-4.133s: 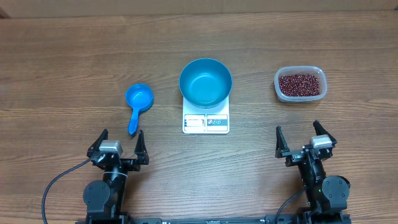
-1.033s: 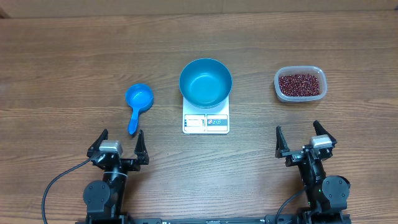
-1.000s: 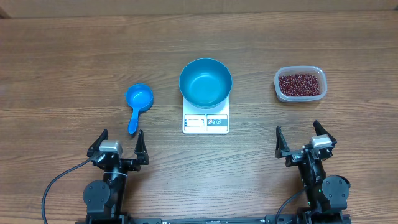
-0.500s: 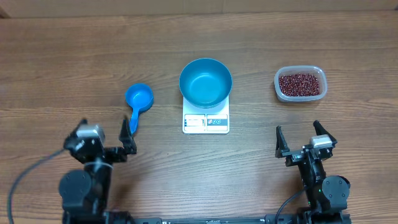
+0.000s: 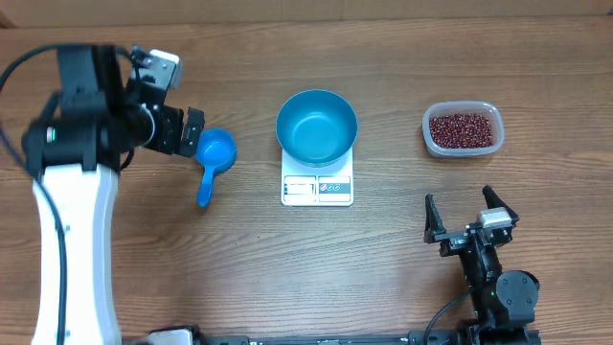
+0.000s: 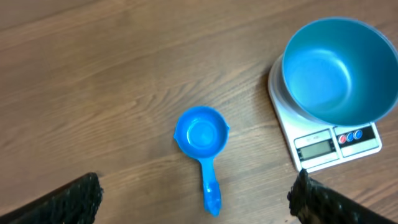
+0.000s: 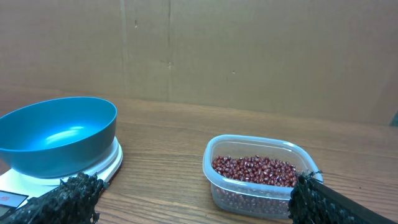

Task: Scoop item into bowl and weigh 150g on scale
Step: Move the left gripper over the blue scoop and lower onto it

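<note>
The scale [image 5: 317, 189] display digits are too small to read, and the bowl [image 5: 317, 126] covers its platform.

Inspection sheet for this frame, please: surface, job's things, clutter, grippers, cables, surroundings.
Surface: wooden table, bare wood between the things.
Job's things: blue bowl, empty, sits on the white scale; red-brown beans lie in a clear tub; blue scoop lies flat, empty.
Clutter: nothing seen.
Grippers: left gripper open, by the scoop, holding nothing; right gripper open, empty, near the table's front edge.
Cables: black cable loops at the left arm; another by the right arm's base.
Surroundings: cardboard wall behind the table.
</note>
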You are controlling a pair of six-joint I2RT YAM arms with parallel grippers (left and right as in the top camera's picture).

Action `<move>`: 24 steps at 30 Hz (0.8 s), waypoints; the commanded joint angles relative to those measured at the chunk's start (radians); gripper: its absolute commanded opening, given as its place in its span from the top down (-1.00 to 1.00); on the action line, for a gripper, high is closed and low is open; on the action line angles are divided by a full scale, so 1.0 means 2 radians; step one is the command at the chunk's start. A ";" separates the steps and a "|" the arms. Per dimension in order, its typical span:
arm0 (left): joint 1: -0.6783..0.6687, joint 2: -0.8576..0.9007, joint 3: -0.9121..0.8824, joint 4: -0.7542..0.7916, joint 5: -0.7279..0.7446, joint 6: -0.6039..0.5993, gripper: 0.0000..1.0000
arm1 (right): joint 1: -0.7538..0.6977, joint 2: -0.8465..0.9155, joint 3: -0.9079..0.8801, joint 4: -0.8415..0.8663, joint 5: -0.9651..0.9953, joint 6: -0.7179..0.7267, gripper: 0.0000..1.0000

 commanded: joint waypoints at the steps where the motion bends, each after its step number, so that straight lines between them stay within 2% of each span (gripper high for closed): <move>1: 0.003 0.071 0.041 -0.034 0.010 0.046 -0.99 | -0.001 -0.004 -0.005 0.002 0.001 -0.002 -1.00; 11: 0.003 0.232 0.041 -0.030 -0.003 0.046 -0.99 | -0.001 -0.004 -0.005 0.002 0.001 -0.002 -1.00; 24: 0.003 0.285 0.041 0.027 -0.030 0.046 -0.99 | -0.001 -0.004 -0.005 0.002 0.001 -0.002 -0.99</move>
